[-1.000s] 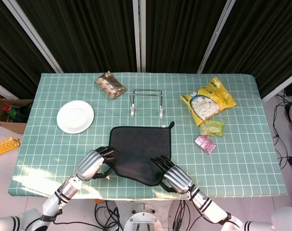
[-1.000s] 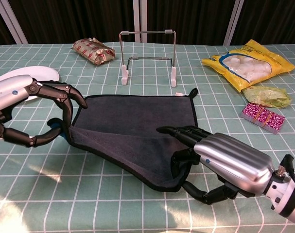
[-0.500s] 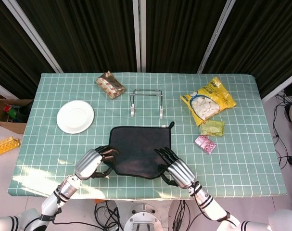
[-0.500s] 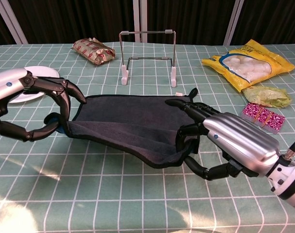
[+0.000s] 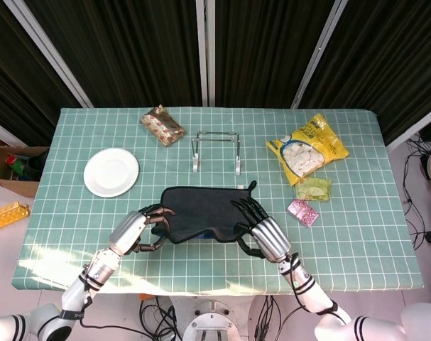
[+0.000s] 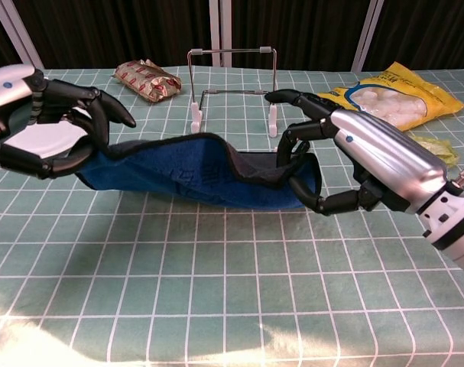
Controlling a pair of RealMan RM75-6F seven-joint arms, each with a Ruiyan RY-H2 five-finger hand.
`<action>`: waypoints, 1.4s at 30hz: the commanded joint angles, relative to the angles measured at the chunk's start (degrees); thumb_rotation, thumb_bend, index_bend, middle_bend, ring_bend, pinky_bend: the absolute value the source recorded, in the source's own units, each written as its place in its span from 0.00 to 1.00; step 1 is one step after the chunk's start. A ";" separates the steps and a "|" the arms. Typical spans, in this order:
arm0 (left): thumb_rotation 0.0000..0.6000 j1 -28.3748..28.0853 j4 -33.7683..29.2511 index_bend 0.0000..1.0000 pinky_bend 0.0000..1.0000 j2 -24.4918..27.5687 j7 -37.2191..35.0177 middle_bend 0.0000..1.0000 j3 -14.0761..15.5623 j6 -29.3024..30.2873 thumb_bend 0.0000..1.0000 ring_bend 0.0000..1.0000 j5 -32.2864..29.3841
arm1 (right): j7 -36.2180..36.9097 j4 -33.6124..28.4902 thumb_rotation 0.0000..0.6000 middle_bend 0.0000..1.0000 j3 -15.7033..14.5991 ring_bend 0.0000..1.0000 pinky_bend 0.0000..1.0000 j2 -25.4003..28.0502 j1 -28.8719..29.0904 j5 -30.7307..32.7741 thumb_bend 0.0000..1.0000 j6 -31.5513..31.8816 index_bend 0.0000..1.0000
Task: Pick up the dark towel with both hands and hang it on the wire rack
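With your left hand (image 6: 52, 122) and right hand (image 6: 354, 164) each pinching a near corner of the towel (image 6: 205, 172), lift evenly toward the rack (image 6: 232, 84) at 12 o'clock.

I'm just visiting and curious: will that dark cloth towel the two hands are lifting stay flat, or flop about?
Probably floppy: the dark cloth towel sags in the middle between the left hand and right hand. It seems light, since fingertip holds carry it. Its blue underside shows, so it likely folds easily over the wire rack.

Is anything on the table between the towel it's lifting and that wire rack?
No. In the head view, only bare checked tablecloth lies between the dark towel and the wire rack.
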 commanded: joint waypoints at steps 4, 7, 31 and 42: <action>1.00 -4.69 -3.99 0.85 0.32 1.70 1.84 0.30 -9.13 -6.09 0.56 0.23 -9.97 | 1.38 -3.90 1.00 0.08 4.97 0.00 0.00 1.84 2.64 5.60 0.50 -4.01 1.00; 1.00 -7.05 -4.74 0.85 0.32 2.47 3.45 0.30 -12.23 -9.52 0.56 0.23 -14.20 | 1.62 -5.10 1.00 0.08 7.29 0.00 0.00 2.73 4.17 8.08 0.50 -6.34 1.00; 1.00 -25.67 5.82 0.86 0.32 4.27 10.57 0.30 -29.45 -27.88 0.57 0.22 -48.03 | 2.88 2.22 1.00 0.10 26.71 0.00 0.00 5.65 21.21 27.68 0.50 -21.57 1.00; 1.00 -28.78 12.45 0.86 0.32 5.82 10.15 0.30 -31.37 -31.88 0.58 0.22 -57.49 | 7.35 4.22 1.00 0.10 28.58 0.00 0.00 10.00 23.15 31.45 0.50 -24.57 1.00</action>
